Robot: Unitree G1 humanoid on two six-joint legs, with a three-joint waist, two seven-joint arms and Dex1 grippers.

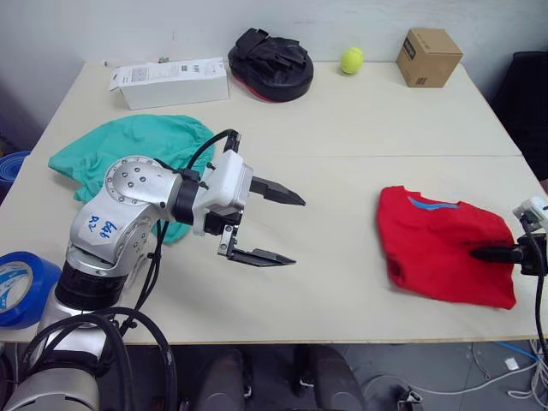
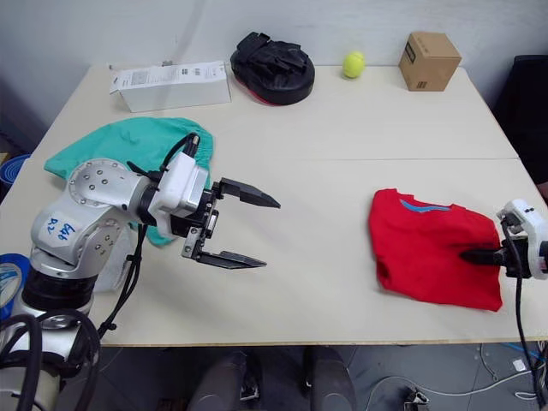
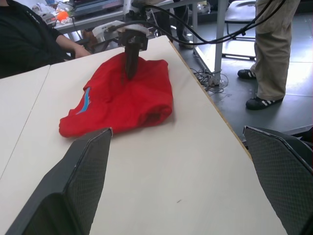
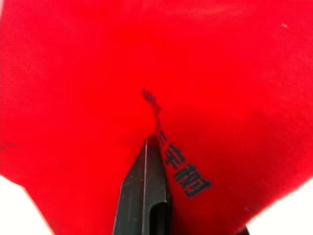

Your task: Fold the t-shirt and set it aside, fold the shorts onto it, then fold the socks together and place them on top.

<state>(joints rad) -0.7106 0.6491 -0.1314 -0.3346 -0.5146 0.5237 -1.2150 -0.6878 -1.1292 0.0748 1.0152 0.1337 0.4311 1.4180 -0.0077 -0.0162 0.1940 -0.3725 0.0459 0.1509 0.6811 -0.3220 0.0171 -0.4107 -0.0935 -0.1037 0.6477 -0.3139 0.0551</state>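
T-shirt (image 1: 441, 244), red, folded into a rough block, lying near the table's (image 1: 360, 163) front right corner, blue neckline showing on top. Right gripper (image 1: 490, 253) pressed onto its right edge, black fingers (image 4: 144, 191) together, pinching red cloth beside a dark printed mark. Left gripper (image 1: 287, 228) hovering over bare tabletop left of centre, jaws spread wide, holding nothing. Shorts (image 1: 141, 150), teal-green, heaped at the table's left side, partly behind the left arm. White box (image 1: 169, 82), black padded mitt (image 1: 271, 63), tennis ball (image 1: 351, 60) and cardboard box (image 1: 428, 56) along the far edge. Blue tape roll (image 1: 19, 287) at front left.
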